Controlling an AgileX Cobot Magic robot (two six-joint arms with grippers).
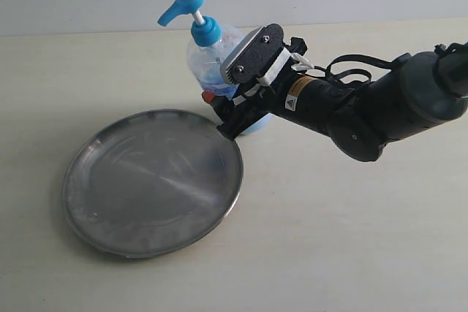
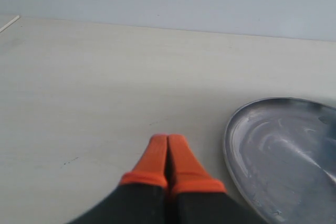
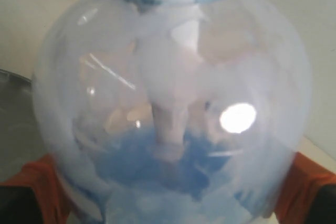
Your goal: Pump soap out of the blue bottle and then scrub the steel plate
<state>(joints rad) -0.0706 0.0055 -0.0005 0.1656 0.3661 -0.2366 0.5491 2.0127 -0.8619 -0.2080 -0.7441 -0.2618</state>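
one wide, shallow steel plate (image 1: 152, 180) lies nearest on the pale matte table (image 1: 351, 239). it is round with a raised rim, and its shiny grey face is streaked with faint smears. bare table runs open along the plate's near edge. close to the plate's rim but apart from it, the left gripper (image 2: 168, 145) hangs with orange fingertips pressed together, holding nothing. just behind the plate's far rim the blue bottle (image 1: 208, 52) leans to the left, rounded clear plastic with pale blue soap (image 3: 157, 177) low inside and a bright blue pump head (image 1: 183, 5). the right gripper (image 1: 219, 113) clasps the bottle's lower body, orange pads (image 3: 39, 187) against both sides. a sticker (image 1: 295, 97) on that arm is too small to read.
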